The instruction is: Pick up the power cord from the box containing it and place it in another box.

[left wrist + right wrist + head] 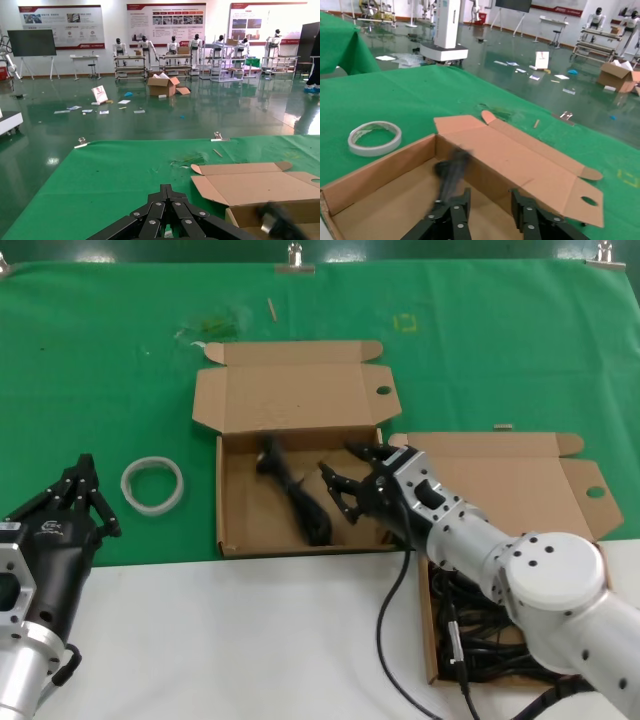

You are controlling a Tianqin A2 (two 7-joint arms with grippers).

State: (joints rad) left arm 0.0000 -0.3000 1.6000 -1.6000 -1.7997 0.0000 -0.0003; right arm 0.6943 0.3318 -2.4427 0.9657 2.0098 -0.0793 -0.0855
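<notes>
Now power cord [296, 492] (loose) just beside right gripper's [346, 478] spread fingers [335, 485].

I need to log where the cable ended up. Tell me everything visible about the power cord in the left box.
The power cord is slim, black and rubbery-looking, with a chunky plug at its far end. It lies diagonally on the floor of the open cardboard box. The right gripper hovers beside it, fingers open, not holding it.

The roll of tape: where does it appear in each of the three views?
Head view: the roll of tape lies on the green cloth, left of the open box.
Left wrist view: not in it.
Right wrist view: the tape lies beyond the box's wall.
Shared landmark: that box.
</notes>
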